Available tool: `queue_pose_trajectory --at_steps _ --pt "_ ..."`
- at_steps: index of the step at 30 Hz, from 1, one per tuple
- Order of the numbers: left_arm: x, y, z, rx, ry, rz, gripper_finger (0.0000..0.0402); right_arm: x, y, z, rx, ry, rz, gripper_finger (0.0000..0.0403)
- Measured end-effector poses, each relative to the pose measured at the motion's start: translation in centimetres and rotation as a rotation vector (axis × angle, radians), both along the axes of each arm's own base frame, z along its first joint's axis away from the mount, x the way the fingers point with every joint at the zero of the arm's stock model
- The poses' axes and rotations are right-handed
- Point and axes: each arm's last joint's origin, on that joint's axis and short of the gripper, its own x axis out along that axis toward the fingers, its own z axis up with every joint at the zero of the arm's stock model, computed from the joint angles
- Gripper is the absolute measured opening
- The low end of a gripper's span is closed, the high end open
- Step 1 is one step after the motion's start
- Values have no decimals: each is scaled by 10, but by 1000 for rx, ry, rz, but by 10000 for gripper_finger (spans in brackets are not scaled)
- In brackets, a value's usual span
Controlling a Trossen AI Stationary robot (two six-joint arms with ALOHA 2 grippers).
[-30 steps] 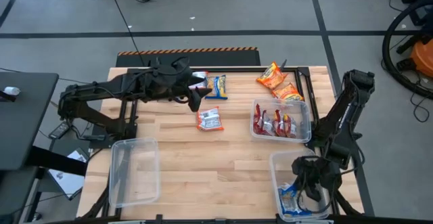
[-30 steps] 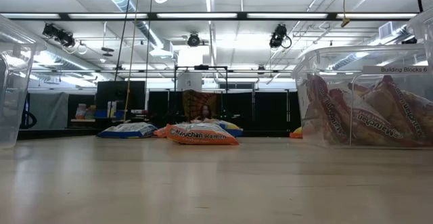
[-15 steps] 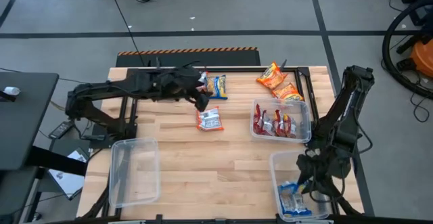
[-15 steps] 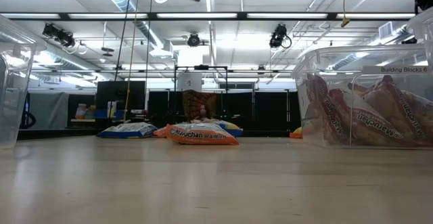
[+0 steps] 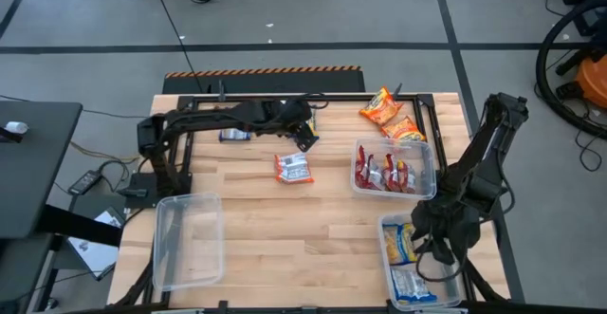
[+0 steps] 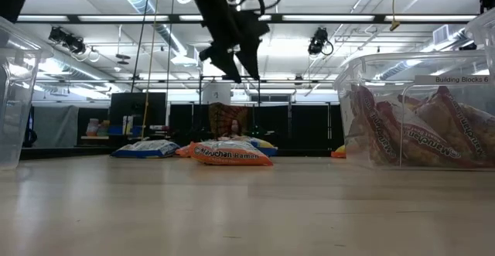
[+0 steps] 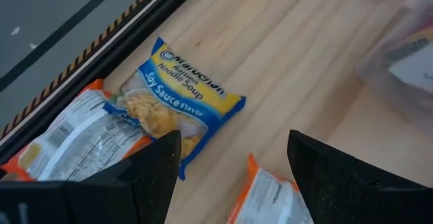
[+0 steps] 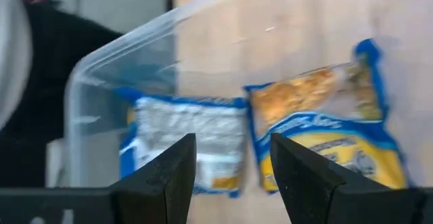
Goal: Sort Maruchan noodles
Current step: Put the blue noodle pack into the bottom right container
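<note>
The left gripper [image 5: 305, 136] hangs above the far middle of the table [image 5: 285, 229] with its fingers [image 7: 155, 173] spread apart and nothing between them. Through the gap a blue-and-yellow packet [image 7: 183, 105] lies flat on the wood near the table's far rail, partly on top of another packet [image 7: 74, 139] that shows its white back and orange edges. An orange-edged packet [image 5: 293, 168] lies on the table just nearer than that gripper.

The right gripper [image 5: 424, 241] is over the near bin [image 5: 383, 227] at the table's near right corner, its fingers [image 8: 166, 180] parted and holding nothing. Under it two blue packets [image 8: 325, 126] lie in that bin side by side, one showing its pale back.

Just beyond that bin stands the middle bin [image 5: 361, 147], filled with red-and-white packets [image 5: 387, 175]. Two orange packets [image 5: 392, 117] lie on the wood just past it, by the far right corner. An empty bin [image 5: 187, 240] sits at the table's near left corner, well apart from the others.
</note>
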Motion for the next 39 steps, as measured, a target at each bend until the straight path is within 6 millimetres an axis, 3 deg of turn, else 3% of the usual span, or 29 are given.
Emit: queue_pose_trajectory --at_steps 6,11,15,19,24,32,39 --pt "-3 12 -5 15 51 -13 274 3 5 -15 -114 54 -12 192" --pt "-8 12 2 33 71 -46 274 6 24 -15 -182 92 190 186" --pt "-8 12 1 36 77 -54 274 16 41 -9 -350 101 330 181" --pt "-8 12 1 30 69 -42 274 23 51 -11 -573 154 313 179" --pt "-8 12 1 19 56 -24 274 26 60 -33 -721 174 345 179" --pt "-6 8 1 8 42 -16 274 31 59 -68 -945 230 606 179" --pt "-4 0 1 7 44 -36 274 41 52 -63 -1000 218 885 169"
